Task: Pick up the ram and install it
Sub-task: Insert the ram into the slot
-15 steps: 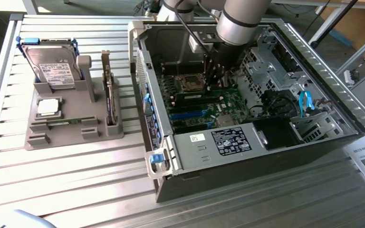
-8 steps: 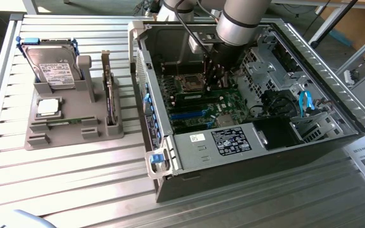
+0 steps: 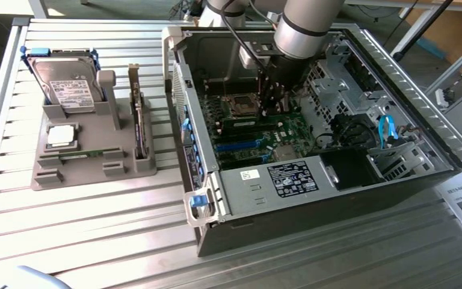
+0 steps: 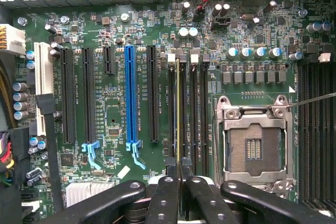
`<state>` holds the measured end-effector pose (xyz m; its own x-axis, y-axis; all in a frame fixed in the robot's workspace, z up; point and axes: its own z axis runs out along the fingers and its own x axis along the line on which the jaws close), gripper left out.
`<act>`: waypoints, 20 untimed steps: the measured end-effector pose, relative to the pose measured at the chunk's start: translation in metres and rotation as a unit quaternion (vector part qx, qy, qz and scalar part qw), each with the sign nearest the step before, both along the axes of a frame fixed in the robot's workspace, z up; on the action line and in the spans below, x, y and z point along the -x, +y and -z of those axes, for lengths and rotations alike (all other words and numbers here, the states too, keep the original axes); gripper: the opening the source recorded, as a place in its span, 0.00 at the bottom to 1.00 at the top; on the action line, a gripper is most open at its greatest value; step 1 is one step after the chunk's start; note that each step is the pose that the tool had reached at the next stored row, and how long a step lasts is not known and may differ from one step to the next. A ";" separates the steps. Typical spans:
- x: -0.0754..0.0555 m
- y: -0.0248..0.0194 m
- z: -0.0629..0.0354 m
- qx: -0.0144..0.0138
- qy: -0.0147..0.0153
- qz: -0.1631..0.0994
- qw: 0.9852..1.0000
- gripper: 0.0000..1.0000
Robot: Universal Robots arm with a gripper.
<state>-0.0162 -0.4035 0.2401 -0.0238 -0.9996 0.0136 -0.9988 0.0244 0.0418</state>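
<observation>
**Pincer gripping the ram at the memory slots**

The arm (image 3: 307, 24) reaches down into the open computer case (image 3: 207, 150). The case lies on its side on the slatted worktop (image 3: 94, 229), toward the worktop's edge at the exterior view's right. In the wrist view the pincer (image 4: 180, 182) is closed on the ram (image 4: 178, 114), with its black fingers (image 4: 167, 198) pressed against both faces of the stick. The ram appears edge-on as a thin pale line running along the bank of black memory slots (image 4: 195, 114) on the motherboard (image 4: 115, 77). It sits between the blue expansion slot (image 4: 130, 93) and the open processor socket (image 4: 254, 148). Whether it is seated in a slot or held just above one cannot be told. Near the worktop's edge at the exterior view's left stands a grey holder (image 3: 86, 162), well apart from the case. The holder carries a hard drive (image 3: 67, 84), a square silver processor chip (image 3: 61, 135) and an upright expansion card (image 3: 139, 120).
</observation>
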 end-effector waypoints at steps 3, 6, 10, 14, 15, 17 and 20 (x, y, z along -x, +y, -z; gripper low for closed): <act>0.000 -0.0001 0.0000 0.000 0.000 0.000 1.000 0.12; 0.000 -0.0001 0.0000 -0.001 0.000 0.000 1.000 0.12; 0.000 -0.0001 0.0000 -0.001 0.000 0.000 1.000 0.12; 0.000 -0.0001 0.0000 -0.001 0.000 -0.002 1.000 0.12; 0.000 -0.0001 0.0000 -0.001 0.000 -0.003 1.000 0.12; 0.000 -0.0001 0.0000 -0.001 0.000 -0.005 1.000 0.12; 0.000 -0.0001 0.0000 -0.001 0.000 -0.008 1.000 0.12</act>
